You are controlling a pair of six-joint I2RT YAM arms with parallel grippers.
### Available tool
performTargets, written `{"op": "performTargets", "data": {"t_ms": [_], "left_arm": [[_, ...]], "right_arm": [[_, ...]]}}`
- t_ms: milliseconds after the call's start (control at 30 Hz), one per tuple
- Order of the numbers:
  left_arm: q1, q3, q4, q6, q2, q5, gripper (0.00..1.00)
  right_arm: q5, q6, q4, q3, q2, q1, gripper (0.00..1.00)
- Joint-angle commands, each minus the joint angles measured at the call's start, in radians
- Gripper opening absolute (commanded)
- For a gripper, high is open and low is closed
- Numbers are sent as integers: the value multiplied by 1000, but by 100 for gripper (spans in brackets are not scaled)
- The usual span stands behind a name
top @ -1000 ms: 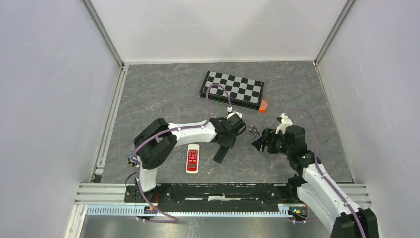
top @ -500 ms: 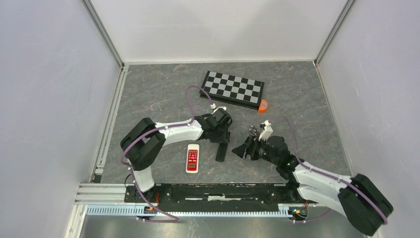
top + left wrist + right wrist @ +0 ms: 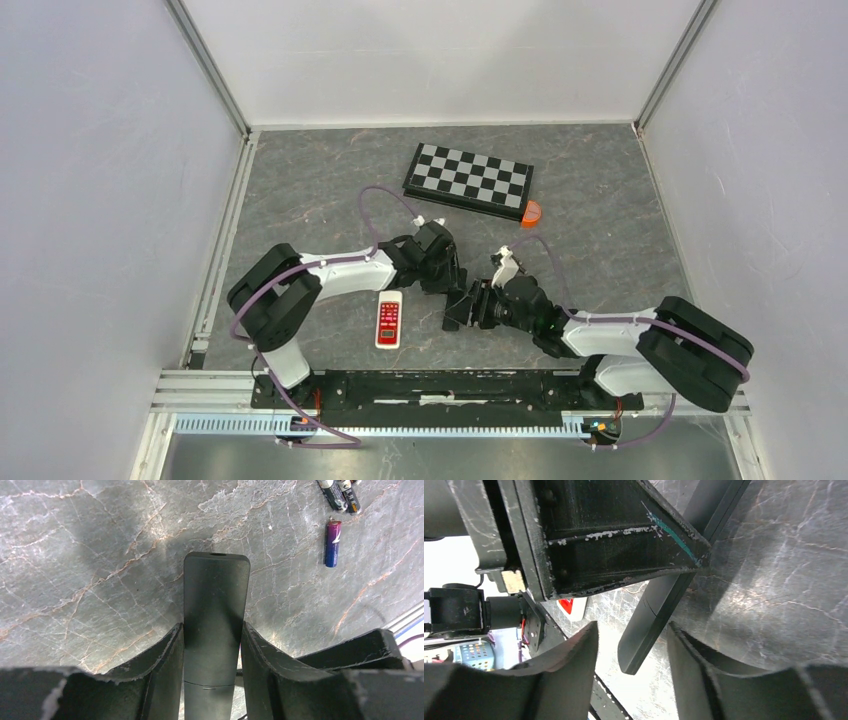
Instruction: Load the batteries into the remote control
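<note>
One matte black slab remote point(image 3: 216, 590): left claw point(image 3: 211, 627) clamps it, right claw point(image 3: 631, 630) open astride.

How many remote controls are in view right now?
2. A slim black plastic remote is held in the left gripper; a white remote with a red face lies flat on the grey table beside it. None seems hidden.

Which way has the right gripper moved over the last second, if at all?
Yes. In the top view, the right gripper has moved left and toward the near edge, away from the chessboard and closer to the white remote.
</note>
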Motion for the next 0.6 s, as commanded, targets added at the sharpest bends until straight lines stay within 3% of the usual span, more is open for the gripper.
{"op": "performTargets", "data": {"t_ms": [0, 200, 433, 500, 567], "left_arm": [[9, -24, 69, -54, -79, 27, 33], [20, -70, 92, -64, -134, 37, 35], [32, -121, 122, -62, -192, 37, 42], [36, -134, 131, -54, -214, 41, 50], [46, -144, 129, -39, -239, 45, 69]], "right_arm": [[32, 60, 117, 30, 45, 20, 53], [51, 104, 197, -5, 53, 21, 43], [24, 114, 264, -15, 47, 19, 8], [28, 111, 264, -19, 33, 19, 4], [31, 100, 266, -23, 14, 19, 2]]}}
